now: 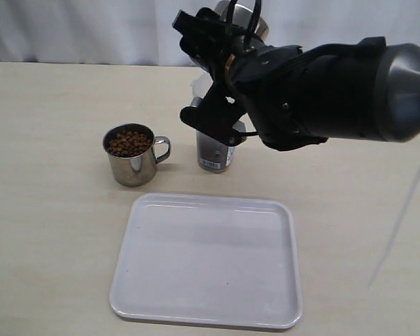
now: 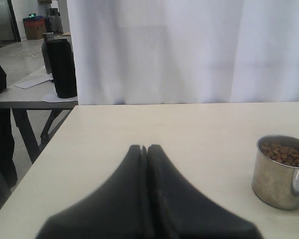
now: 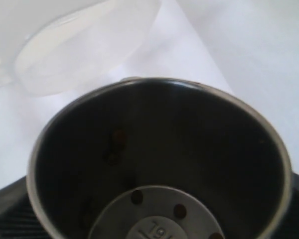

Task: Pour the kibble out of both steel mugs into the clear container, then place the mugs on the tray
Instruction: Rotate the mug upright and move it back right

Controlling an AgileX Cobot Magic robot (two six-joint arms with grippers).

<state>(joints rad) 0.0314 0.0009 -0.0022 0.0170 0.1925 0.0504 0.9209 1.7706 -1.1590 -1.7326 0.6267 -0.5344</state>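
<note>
My right gripper (image 1: 227,43) is raised and shut on a steel mug (image 1: 242,15), tipped mouth-down above the clear container (image 1: 215,148), which holds dark kibble in its lower part. The right wrist view looks into this mug (image 3: 189,129): it is almost empty, with a few pellets (image 3: 137,197) on its base, and the container's translucent rim (image 3: 84,47) lies beyond its lip. The second steel mug (image 1: 131,155), full of kibble (image 1: 129,143), stands upright left of the container, handle to the right. My left gripper (image 2: 145,148) is shut on nothing, raised over the table, with that mug (image 2: 280,172) to one side.
The white tray (image 1: 206,260) lies flat in front of the mug and the container, with nothing on it. A white curtain hangs behind the table. The left wrist view shows another table with a dark cylinder (image 2: 64,68) past the table edge.
</note>
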